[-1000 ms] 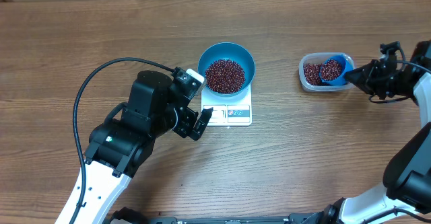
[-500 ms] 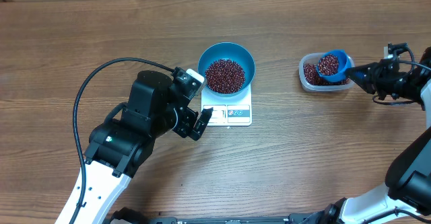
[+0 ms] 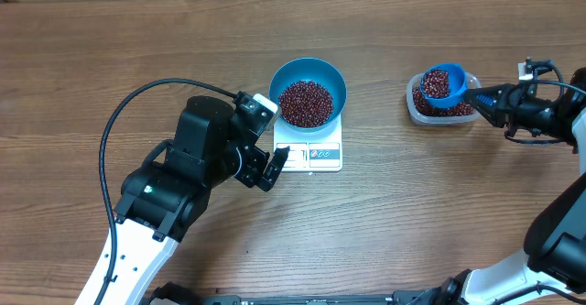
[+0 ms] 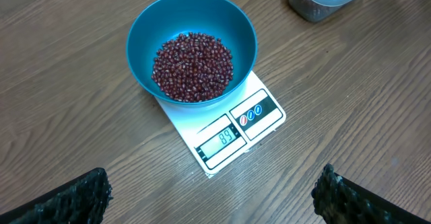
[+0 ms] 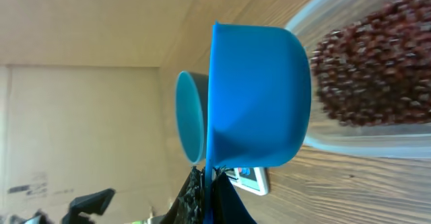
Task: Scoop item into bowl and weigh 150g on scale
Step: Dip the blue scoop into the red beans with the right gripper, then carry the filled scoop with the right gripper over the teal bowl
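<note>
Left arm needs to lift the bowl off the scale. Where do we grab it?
Pinch the bowl by its rim on the side facing the open left gripper, from above: one finger inside, one outside. The beans sit low, leaving the upper wall bare; the round, sloping outside would likely slip in a side grip.

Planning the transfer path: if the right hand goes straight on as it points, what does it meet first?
Likely the bowl on the scale; the scoop in the right hand leads. Height unclear.
</note>
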Available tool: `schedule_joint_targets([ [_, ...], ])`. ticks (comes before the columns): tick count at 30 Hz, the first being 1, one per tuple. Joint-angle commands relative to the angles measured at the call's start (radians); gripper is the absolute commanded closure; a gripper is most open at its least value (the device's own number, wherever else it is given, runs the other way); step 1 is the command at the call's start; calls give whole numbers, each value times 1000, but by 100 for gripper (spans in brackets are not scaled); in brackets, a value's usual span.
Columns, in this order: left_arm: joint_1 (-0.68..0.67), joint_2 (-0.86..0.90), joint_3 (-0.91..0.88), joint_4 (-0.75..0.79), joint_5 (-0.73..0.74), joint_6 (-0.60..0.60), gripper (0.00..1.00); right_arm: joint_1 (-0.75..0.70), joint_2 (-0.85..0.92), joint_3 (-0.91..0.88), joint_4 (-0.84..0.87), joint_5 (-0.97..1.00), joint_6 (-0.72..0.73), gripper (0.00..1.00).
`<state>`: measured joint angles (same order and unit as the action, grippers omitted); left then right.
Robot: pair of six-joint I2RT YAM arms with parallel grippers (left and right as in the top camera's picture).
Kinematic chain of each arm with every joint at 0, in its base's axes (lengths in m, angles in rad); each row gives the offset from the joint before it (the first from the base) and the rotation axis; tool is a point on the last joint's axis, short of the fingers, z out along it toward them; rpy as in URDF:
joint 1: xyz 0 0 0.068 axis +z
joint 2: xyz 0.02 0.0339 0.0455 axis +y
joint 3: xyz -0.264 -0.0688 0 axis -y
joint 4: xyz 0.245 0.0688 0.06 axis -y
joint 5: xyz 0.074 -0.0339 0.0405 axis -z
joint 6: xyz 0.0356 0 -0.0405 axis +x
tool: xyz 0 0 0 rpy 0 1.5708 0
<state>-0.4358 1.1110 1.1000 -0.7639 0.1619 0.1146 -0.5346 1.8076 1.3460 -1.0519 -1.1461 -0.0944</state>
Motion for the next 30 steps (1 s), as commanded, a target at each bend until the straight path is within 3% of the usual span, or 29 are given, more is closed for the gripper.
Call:
schedule_joint_targets([
  [1, 4, 2, -4, 1, 15, 19, 0, 18, -18, -4, -11, -133, -71, 96],
  [18, 4, 2, -4, 1, 15, 19, 1, 149, -225, -3, 3, -142, -27, 96],
  [30, 4, 2, -4, 1, 15, 19, 1, 346, -241, -3, 262, -40, 238, 96],
])
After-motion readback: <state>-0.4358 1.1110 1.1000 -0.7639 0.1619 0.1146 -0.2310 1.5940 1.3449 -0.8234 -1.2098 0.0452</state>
